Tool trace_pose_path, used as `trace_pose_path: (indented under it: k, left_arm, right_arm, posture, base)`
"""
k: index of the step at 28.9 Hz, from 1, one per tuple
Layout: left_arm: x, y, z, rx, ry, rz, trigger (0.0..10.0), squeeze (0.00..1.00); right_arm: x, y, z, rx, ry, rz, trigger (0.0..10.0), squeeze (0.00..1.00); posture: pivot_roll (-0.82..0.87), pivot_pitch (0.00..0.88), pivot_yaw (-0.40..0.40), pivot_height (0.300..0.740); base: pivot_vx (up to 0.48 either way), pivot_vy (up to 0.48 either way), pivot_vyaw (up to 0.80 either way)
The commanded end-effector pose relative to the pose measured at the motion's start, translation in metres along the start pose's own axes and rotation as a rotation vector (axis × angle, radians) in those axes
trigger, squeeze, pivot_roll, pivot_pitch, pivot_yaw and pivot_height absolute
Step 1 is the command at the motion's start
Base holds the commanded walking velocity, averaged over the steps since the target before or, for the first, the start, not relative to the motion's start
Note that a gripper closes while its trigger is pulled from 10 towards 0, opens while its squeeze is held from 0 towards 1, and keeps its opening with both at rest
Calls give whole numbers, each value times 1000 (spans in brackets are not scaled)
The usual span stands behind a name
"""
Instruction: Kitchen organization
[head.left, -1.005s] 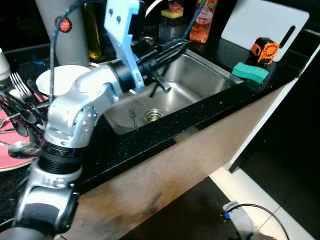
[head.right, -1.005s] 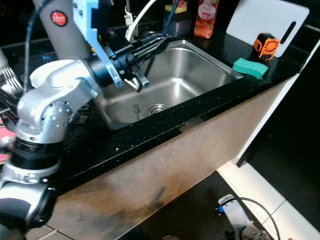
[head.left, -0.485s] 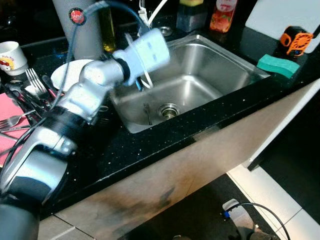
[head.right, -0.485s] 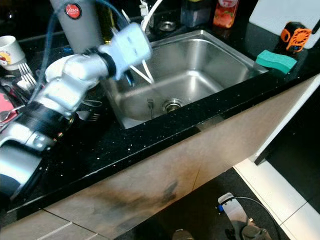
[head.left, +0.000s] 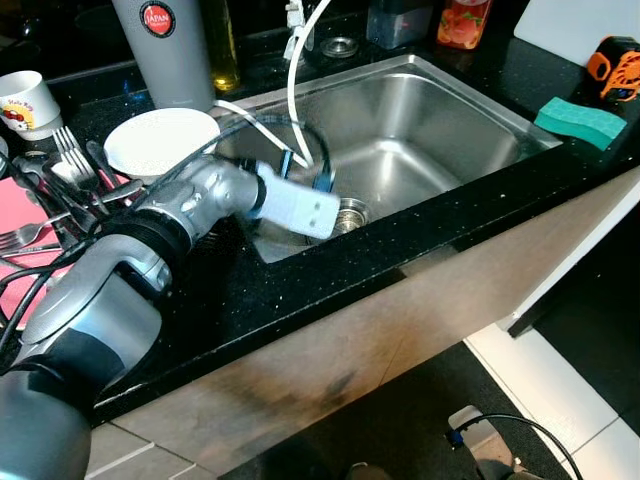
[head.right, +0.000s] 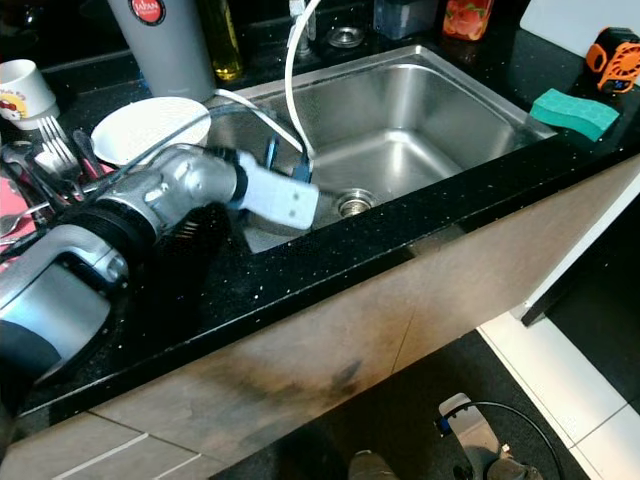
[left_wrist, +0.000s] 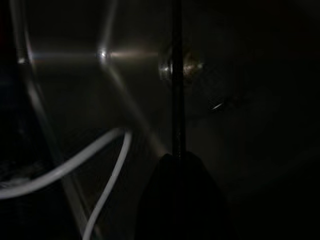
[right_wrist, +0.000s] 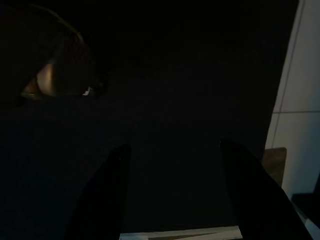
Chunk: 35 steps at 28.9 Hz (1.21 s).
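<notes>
The left gripper (left_wrist: 176, 165) is reaching down into the sink (head.left: 470, 110), its jaws pinched on a thin utensil (left_wrist: 176, 75) pointing at the drain (head.right: 352, 203). Released crookedly, the utensil could lodge in the drain, and the white cable (head.left: 296, 90) looping beside the wrist could snag. The white bowl (head.left: 160, 140) near the surface's back-left corner looks empty. The right gripper (right_wrist: 172, 200) is hanging idle, jaws apart.

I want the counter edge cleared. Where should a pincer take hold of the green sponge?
Grip the green sponge across its two long sides, coming straight down from above: it lies flat on the black counter beside the sink, so only its top and sides are free.
</notes>
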<state>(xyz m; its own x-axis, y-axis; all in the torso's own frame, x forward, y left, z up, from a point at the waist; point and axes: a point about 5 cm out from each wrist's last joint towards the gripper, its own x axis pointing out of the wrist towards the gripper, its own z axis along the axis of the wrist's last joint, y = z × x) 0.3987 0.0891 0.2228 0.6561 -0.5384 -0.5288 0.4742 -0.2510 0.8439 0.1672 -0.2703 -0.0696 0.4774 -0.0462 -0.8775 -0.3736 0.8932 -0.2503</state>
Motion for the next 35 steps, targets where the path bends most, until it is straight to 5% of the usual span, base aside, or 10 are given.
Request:
trace_pose_path:
  k: [1,10,15,27,28,29,31,35]
  left_arm:
    - [1,-3,-3,1,9,-27,10000,0]
    - [7,7,14,-59,-95,89,10000,0]
    - [-2,44,29,-53,-158,283,10000,0]
    - [-6,51,26,37,-110,308,10000,0]
    - [-6,51,26,43,-105,311,10000,561]
    - [-6,51,25,46,-102,315,10000,561]
    - [-6,50,25,45,-103,315,10000,1000]
    - [-5,50,26,38,-107,319,10000,1000]
  right_arm:
    - [0,3,-5,7,2,7,10000,0]
    - [0,9,-5,7,-11,14,10000,0]
    - [2,14,-2,3,-18,22,10000,0]
    - [2,14,3,-2,-33,25,10000,0]
    - [2,13,3,-3,-34,25,10000,0]
    - [2,13,3,-3,-34,25,10000,0]
    - [2,13,3,-4,-35,24,10000,0]
    - [2,12,3,-5,-35,24,10000,0]
  posture:
    - [-44,140,75,740]
    - [-69,143,87,740]
    - [-64,133,87,740]
    - [-64,122,89,740]
    - [-64,123,89,740]
    - [-64,123,89,740]
    - [-66,125,89,740]
    - [-67,127,88,740]
  base:
    - [0,0,0]
    - [0,0,0]
    - [0,0,0]
    - [0,0,0]
    - [0,0,0]
    - [0,0,0]
    - [0,0,0]
    - [0,0,0]
